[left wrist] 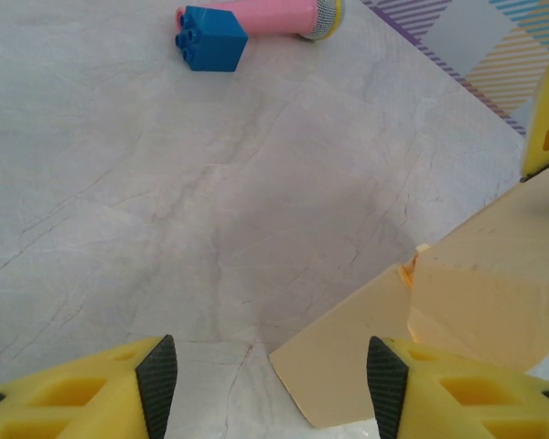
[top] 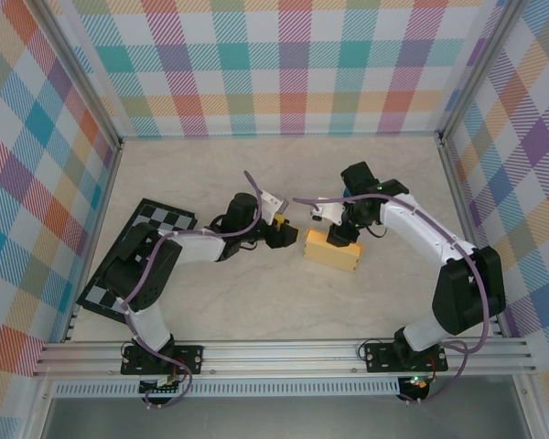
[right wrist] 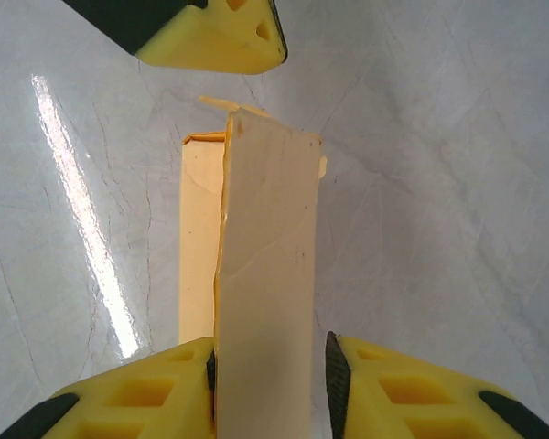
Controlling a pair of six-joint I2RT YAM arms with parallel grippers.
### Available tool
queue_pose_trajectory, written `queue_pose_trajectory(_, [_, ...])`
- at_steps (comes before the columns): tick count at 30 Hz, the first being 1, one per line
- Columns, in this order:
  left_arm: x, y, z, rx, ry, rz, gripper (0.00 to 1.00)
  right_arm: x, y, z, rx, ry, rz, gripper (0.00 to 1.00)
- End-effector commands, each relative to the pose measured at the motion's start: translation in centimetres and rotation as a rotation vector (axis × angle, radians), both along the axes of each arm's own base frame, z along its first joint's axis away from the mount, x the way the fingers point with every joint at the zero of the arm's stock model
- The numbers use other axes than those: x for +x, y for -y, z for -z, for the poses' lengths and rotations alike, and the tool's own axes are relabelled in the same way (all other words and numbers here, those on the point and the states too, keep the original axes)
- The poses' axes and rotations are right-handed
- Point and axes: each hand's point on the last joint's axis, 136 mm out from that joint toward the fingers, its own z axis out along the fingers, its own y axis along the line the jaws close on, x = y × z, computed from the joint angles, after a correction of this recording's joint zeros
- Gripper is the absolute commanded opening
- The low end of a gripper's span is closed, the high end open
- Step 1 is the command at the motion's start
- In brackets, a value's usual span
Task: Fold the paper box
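Two yellow-fingered grippers met low over a pale, marble-patterned table (top: 256, 306). At far left, a black-and-white checkered board (top: 169, 219) lay under the left arm, well behind its gripper. The left gripper (left wrist: 270, 366) hung just above the table with its jaws spread wide and nothing clamped between them. A rounded flap of the yellow-orange paper box (top: 332, 251) lay on the table just ahead of its right-hand finger, reaching partway into the gap. Far ahead of that gripper and to its left lay a pink toy microphone with a blue block beside it. The box sat between the two grippers, just in front of the left one and directly beneath the right one. The right gripper (right wrist: 273, 352) had its fingers partly open on both sides of the box's broad panel. A narrower, paler panel showed beside its left finger, and the other arm's yellow fingertip hovered just beyond the box's far end.
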Motion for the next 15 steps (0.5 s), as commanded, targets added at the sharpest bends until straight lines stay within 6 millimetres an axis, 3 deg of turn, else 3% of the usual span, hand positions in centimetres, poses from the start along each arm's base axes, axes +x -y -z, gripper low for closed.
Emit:
queue_pose_trajectory(1, [0.3,0.8,-0.4,-0.018,0.001,0.018,0.59,0.2,-0.2,-1.2,0.015,0.058,-0.025,0.4])
queue_pose_trajectory(6, [0.7,1.0,-0.5,-0.025,-0.005,0.013,0.59,0.3,-0.3,-0.6,-0.052,0.101,-0.039,0.47])
queue_pose_trajectory(13, [0.7,1.2,-0.2,-0.027,-0.019,0.016,0.58,0.2,0.2,0.6,-0.129,0.123,-0.05,0.44])
queue_pose_trajectory(15, [0.6,1.3,-0.2,-0.033,-0.022,0.023,0.58,0.0,0.2,0.9,-0.139,0.121,-0.056,0.39])
